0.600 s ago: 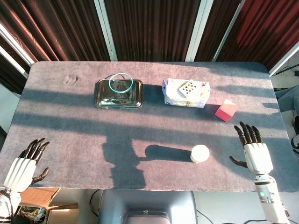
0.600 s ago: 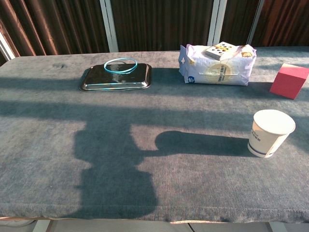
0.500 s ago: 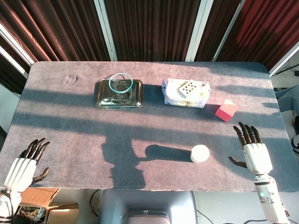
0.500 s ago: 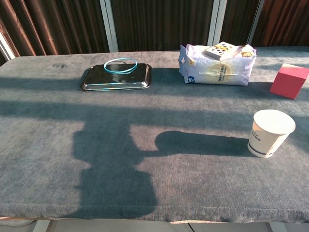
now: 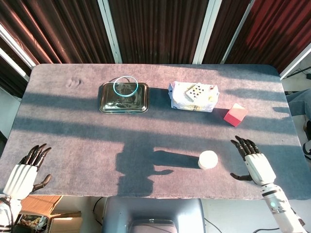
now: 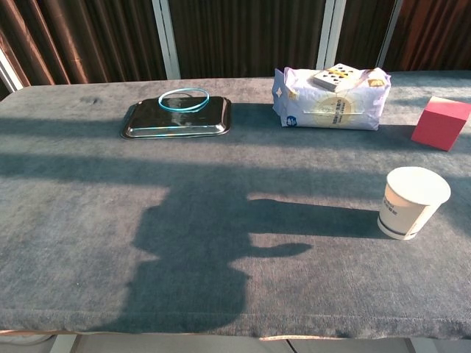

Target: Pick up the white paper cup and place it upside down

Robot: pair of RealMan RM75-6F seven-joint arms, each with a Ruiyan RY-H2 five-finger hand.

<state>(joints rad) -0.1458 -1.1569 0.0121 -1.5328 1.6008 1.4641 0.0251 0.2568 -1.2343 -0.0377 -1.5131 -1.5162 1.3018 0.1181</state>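
Observation:
The white paper cup stands upright, mouth up, near the table's front edge right of centre; the chest view shows the cup at the right. My right hand is open just right of the cup, a short gap away, fingers spread and thumb pointing toward it. My left hand hangs open off the table's front left corner, far from the cup. Neither hand appears in the chest view.
A metal tray with a blue ring sits at the back left. A white bag with a playing card on top lies at the back centre. A red block stands beyond the right hand.
My right hand has moved left and a little toward the front edge, closing on the cup. The shadow on the table has stretched toward the cup. The left hand and the cup stay put.

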